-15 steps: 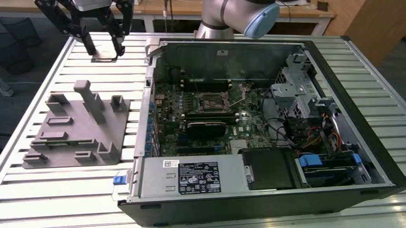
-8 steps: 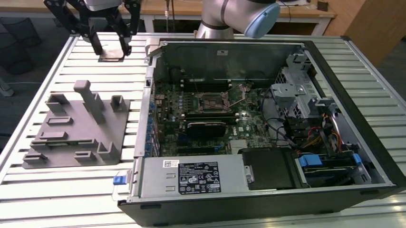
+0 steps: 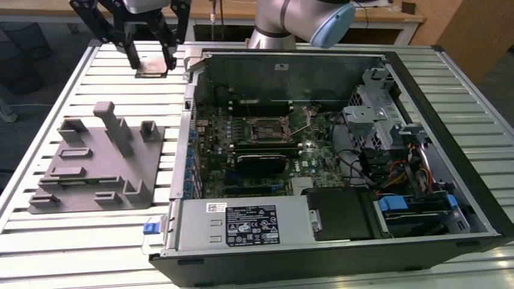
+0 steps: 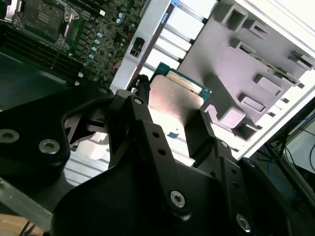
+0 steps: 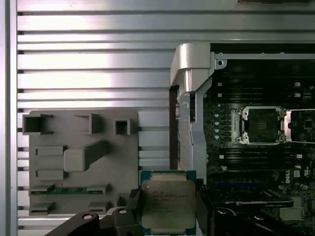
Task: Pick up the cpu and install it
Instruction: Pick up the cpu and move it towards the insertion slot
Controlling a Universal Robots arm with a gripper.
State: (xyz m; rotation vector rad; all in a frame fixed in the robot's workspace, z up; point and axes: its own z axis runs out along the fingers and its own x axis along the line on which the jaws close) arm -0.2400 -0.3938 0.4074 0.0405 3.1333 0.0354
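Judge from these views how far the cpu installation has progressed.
Done: the gripper is shut on the cpu, near the grey tray. In hand: the cpu is held over the slatted table, outside the computer case. Left: seating it; the motherboard socket lies open and empty.

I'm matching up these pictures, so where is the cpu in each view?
Exterior view: cpu at the exterior view's left, between the fingers, beyond the tray.
First wrist view: cpu between the fingers, beside the tray.
Second wrist view: cpu between the fingers, in front of the tray.
Shared landmark: the grey tray.
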